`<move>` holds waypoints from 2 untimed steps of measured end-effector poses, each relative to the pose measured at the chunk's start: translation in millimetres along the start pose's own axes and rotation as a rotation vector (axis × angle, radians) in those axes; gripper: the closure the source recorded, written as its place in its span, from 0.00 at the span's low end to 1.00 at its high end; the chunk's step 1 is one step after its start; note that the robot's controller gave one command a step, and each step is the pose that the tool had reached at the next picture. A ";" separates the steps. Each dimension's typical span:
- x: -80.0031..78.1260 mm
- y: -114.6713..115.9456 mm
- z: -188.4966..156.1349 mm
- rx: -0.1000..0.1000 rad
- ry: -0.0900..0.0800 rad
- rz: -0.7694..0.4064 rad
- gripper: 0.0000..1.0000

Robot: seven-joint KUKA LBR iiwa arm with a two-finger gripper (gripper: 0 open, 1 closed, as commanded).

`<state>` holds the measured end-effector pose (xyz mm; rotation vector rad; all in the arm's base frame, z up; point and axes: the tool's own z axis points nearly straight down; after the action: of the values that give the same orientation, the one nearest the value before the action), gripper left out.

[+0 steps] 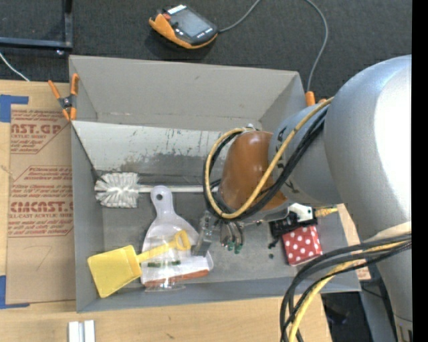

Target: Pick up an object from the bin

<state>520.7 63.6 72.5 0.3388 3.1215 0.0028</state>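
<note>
Grey arm [374, 133], gripper [221, 238] beside clear scoop [160, 224], yellow spatula [115, 270]

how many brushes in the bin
1: a white brush lies on the bin's floor at left, near the back wall, handle running right. The arm could hide others.

Across the top, dark, almost black floor [281, 53], matte. On it, near the top edge, an orange-and-black handheld device [182, 27] with a dark screen, and a thin grey cable [239, 20] leading from it up and to the right. At far upper left, a black metal bar [33, 43] flat on the floor. Along the bottom, pale wooden counter [200, 320]. Even, soft light, shadows faint.
</note>
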 end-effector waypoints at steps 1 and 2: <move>-14.2 31.6 1.1 0.002 -0.001 -0.242 1.00; 25.9 96.3 1.0 0.007 -0.001 -0.045 1.00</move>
<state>516.1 163.2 71.7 0.2692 3.1278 -0.0083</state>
